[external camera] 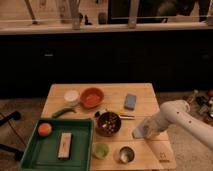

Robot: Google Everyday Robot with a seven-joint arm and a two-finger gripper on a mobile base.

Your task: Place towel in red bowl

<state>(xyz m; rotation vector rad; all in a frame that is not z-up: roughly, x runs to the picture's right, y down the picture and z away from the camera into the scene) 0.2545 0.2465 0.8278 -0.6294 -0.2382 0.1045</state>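
Camera view: the white arm reaches in from the right over the wooden table (150,95). Its gripper (147,131) sits low above the right front of the tabletop, right at the grey-blue towel (138,132), a rough triangle at its tip. Whether the claw is clamped on the cloth I cannot tell. The red bowl (92,97) stands well apart at the back left, just beside a small white bowl (72,96). A dark bowl (108,123) sits between towel and red bowl
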